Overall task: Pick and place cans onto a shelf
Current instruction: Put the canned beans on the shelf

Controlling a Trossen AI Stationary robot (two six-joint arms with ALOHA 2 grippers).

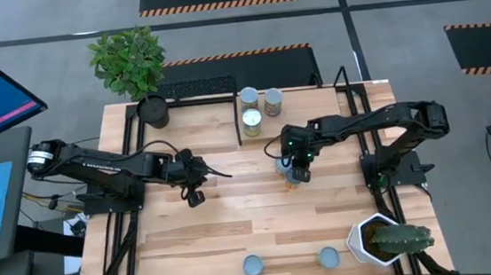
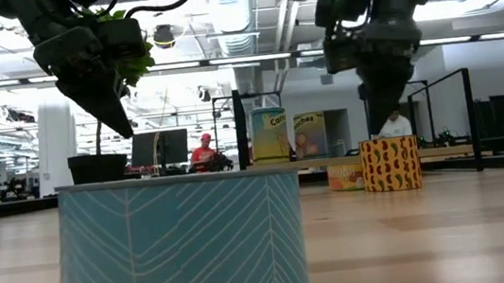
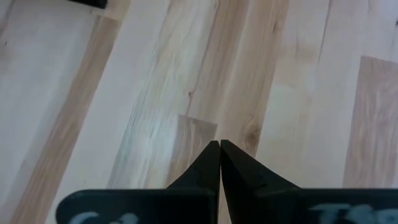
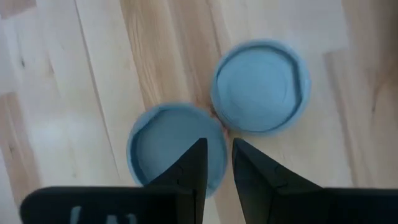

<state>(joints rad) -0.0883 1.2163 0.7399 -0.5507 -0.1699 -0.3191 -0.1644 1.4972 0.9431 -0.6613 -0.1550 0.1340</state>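
Observation:
Two cans with pale-blue tops (image 4: 176,146) (image 4: 261,87) stand touching at the table's middle right; the low view shows them as a yellow spotted can (image 2: 390,164) and an orange can (image 2: 345,177). My right gripper (image 4: 219,143) hangs just above them, fingers a narrow gap apart and empty; it also shows in the high view (image 1: 294,167). Three cans (image 1: 248,95) (image 1: 272,99) (image 1: 250,119) stand at the far middle by the shelf (image 1: 238,125) of black rods. Two more cans (image 1: 253,265) (image 1: 328,257) stand at the near edge. My left gripper (image 1: 215,169) is shut and empty above bare table left of centre.
A black plant pot (image 1: 152,110) with a green plant stands at the far left corner. A white cactus pot (image 1: 375,237) stands at the near right corner, beside the near-edge cans. Bare wood lies between the two arms and the near edge.

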